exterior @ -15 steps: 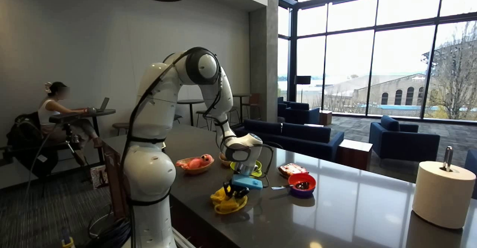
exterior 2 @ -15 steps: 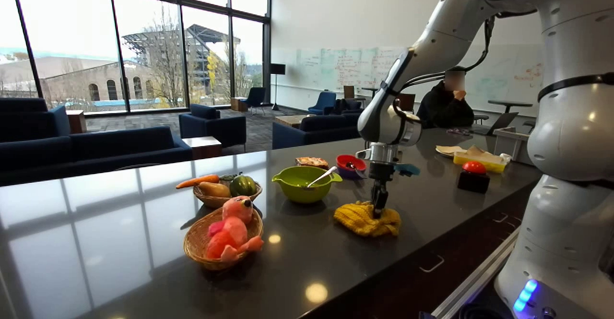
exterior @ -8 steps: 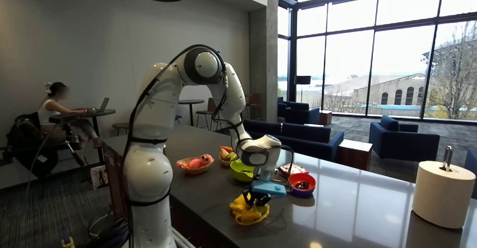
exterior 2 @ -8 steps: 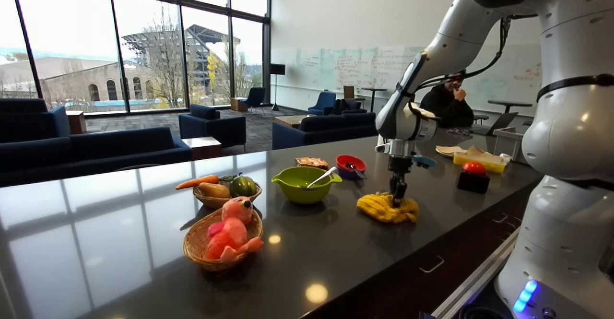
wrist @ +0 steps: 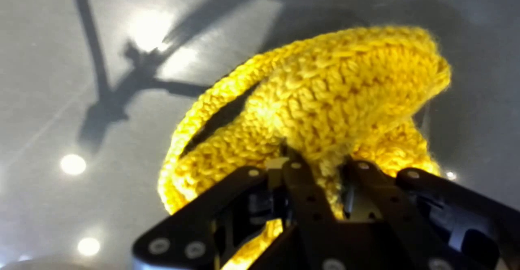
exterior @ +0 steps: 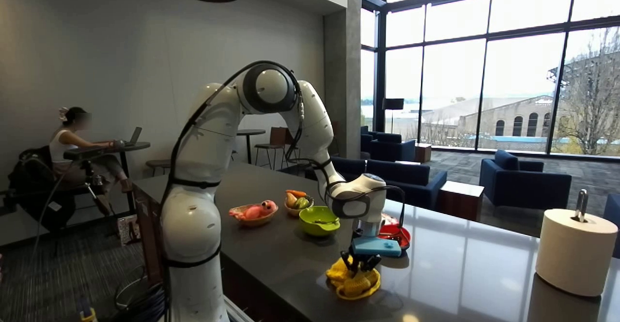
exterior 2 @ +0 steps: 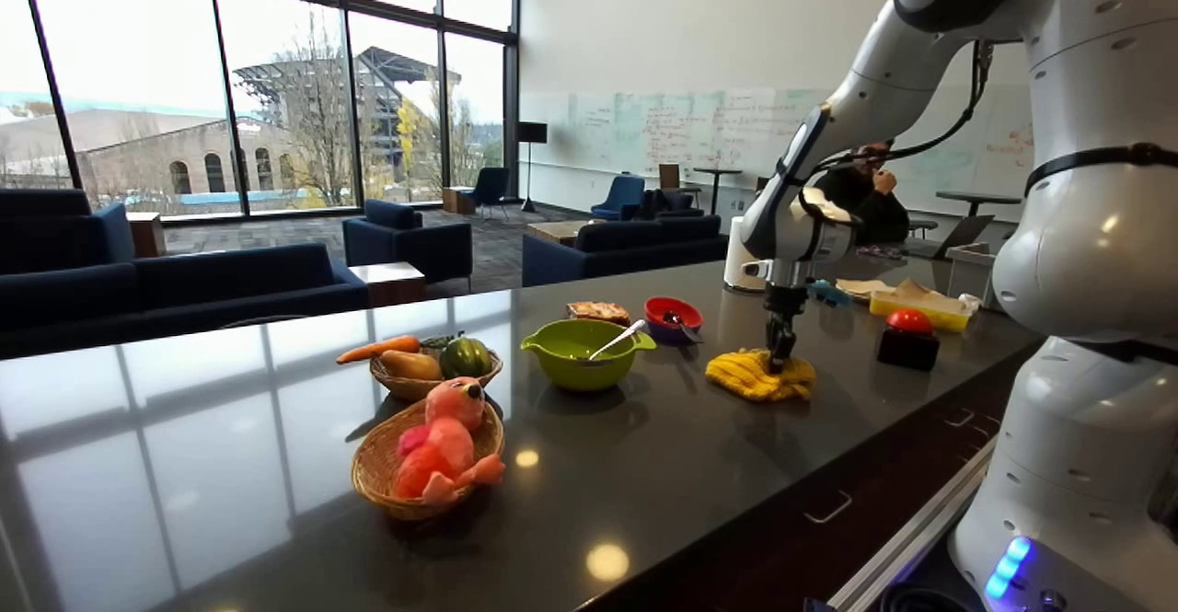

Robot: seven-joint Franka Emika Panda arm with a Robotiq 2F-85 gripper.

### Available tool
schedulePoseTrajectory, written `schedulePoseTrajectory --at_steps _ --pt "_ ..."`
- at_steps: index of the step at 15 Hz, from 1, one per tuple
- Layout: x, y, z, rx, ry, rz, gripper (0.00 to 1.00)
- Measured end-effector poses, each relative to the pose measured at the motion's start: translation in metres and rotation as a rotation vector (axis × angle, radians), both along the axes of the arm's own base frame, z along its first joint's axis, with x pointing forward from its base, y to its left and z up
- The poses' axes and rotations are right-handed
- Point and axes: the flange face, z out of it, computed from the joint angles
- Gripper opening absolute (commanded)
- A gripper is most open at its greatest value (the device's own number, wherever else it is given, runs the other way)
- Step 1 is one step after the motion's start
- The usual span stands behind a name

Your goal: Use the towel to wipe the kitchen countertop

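The towel is a bunched yellow knitted cloth lying on the dark, shiny countertop. It shows in both exterior views and fills the middle of the wrist view. My gripper points down over the towel with its black fingers pressed into it, also in the other exterior view. In the wrist view the fingers close on a pinched fold of the cloth. The fingertips are partly hidden in the towel. The towel's underside rests on or just at the countertop.
A green bowl with a spoon and a red-purple bowl stand beyond the towel. Baskets hold vegetables and a pink plush bird. A red button box and a paper towel roll also stand on the counter.
My gripper and the towel have slid together along the countertop, away from the plush-bird basket and toward the paper towel roll's end. The grip on the towel looks unchanged.
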Motion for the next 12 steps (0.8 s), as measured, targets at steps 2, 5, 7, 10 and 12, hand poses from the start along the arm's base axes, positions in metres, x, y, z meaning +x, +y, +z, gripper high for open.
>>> schedulePoseTrajectory --at_steps 2,5,7,10,12 --pt "0.004 -0.016 0.002 -0.024 -0.016 -0.007 0.04" --pt "0.006 -0.035 0.002 -0.05 -0.031 -0.021 0.18" --pt "0.006 -0.043 0.001 -0.057 -0.038 -0.033 0.44" --pt "0.007 -0.048 0.001 -0.061 -0.042 -0.041 0.58" --pt "0.008 -0.047 0.001 -0.061 -0.044 -0.04 0.72"
